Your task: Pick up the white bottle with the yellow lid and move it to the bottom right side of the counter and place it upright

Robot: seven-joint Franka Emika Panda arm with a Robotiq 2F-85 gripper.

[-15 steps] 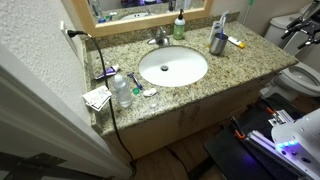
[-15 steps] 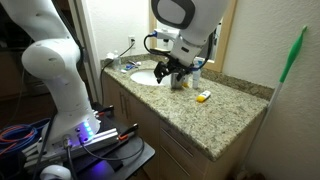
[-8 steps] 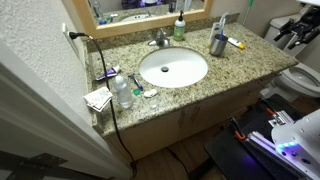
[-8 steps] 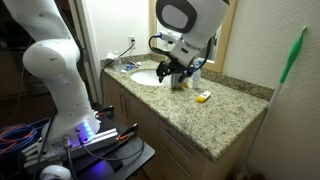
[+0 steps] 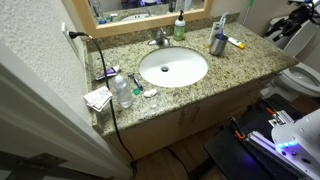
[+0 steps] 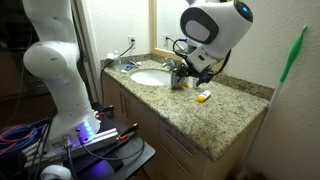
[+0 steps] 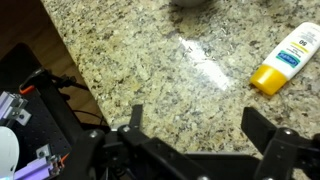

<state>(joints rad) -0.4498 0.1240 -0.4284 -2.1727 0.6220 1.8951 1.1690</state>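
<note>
I see my claw (image 7: 198,135) spread wide, empty; the white bottle (image 7: 288,55) lies flat on the counter (image 7: 130,60), apart, upper right in wrist view.

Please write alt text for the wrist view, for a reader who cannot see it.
A white bottle with a yellow lid lies on its side on the speckled granite counter, at the upper right. The open, empty end effector spans the bottom edge.

White rounded arm (image 6: 214,26), black hand (image 7: 193,128)
</note>
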